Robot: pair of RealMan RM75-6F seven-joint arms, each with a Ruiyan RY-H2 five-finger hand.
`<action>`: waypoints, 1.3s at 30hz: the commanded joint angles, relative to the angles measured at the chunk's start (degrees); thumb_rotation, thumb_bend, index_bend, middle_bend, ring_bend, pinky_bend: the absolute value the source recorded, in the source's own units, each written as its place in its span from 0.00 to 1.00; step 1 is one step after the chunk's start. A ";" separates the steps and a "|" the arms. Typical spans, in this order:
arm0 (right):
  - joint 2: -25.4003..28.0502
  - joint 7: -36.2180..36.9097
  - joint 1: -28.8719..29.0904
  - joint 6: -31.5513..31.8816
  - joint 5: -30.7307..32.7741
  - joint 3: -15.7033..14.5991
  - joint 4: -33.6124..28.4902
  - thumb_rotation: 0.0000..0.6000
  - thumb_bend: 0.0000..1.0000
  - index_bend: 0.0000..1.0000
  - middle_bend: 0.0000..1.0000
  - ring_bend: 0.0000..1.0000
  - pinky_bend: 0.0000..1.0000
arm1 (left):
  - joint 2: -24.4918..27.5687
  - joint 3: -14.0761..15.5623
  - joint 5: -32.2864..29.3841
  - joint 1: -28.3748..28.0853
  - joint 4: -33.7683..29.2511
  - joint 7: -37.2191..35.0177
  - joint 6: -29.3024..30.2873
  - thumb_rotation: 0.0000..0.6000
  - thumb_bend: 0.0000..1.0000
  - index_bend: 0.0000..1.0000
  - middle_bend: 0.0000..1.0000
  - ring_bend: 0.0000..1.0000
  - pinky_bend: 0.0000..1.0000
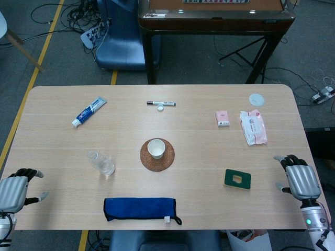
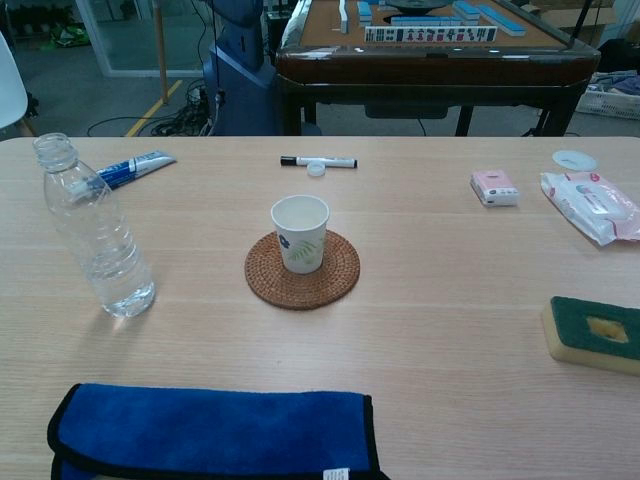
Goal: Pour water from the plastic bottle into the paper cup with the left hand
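Note:
A clear plastic bottle (image 1: 101, 162) (image 2: 94, 231) stands upright and uncapped on the table, left of centre, with a little water in it. The white paper cup (image 1: 156, 148) (image 2: 299, 232) sits upright on a round woven coaster (image 1: 157, 155) (image 2: 302, 270) at the table's middle. My left hand (image 1: 15, 190) hovers over the table's near-left edge, well left of the bottle, holding nothing, fingers apart. My right hand (image 1: 299, 178) hovers over the near-right edge, also empty with fingers apart. Neither hand shows in the chest view.
A blue cloth (image 1: 140, 208) (image 2: 215, 432) lies along the near edge. A green sponge (image 1: 237, 178), a toothpaste tube (image 1: 89, 111), a marker (image 1: 160, 103) with a white cap (image 1: 160, 108), a pink box (image 1: 222, 118), a wipes pack (image 1: 253, 127) and a white lid (image 1: 256, 99) lie around.

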 commanded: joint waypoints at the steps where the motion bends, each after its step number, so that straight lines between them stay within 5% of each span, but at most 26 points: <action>1: 0.02 -0.24 0.00 0.34 -0.64 -0.24 -0.28 1.00 0.01 0.27 0.32 0.20 0.33 | -0.09 0.14 -0.14 0.08 0.11 0.24 -0.08 1.00 0.08 0.45 0.42 0.31 0.45; 13: 1.30 1.79 -0.08 0.32 -1.52 -0.74 -1.56 1.00 0.01 0.27 0.32 0.20 0.33 | -0.85 1.01 0.70 -0.14 0.80 -3.70 -1.54 1.00 0.08 0.37 0.42 0.31 0.47; 21: 1.92 2.29 -0.64 1.69 -2.59 -1.02 -2.17 1.00 0.01 0.27 0.32 0.20 0.33 | -1.72 0.48 0.73 -1.30 0.41 -10.45 -3.69 1.00 0.09 0.12 0.18 0.19 0.42; 27: 2.05 1.34 -1.75 4.07 -3.24 -1.10 -2.81 1.00 0.01 0.27 0.32 0.20 0.33 | -3.57 -1.45 -0.17 -3.43 0.98 -14.12 -5.70 1.00 0.08 0.10 0.08 0.10 0.30; 39: 1.55 -0.08 -2.01 4.66 -3.09 -0.78 -2.64 1.00 0.01 0.27 0.32 0.20 0.33 | -7.34 -3.79 -5.20 -8.91 1.76 -17.70 -15.05 1.00 0.04 0.00 0.05 0.08 0.26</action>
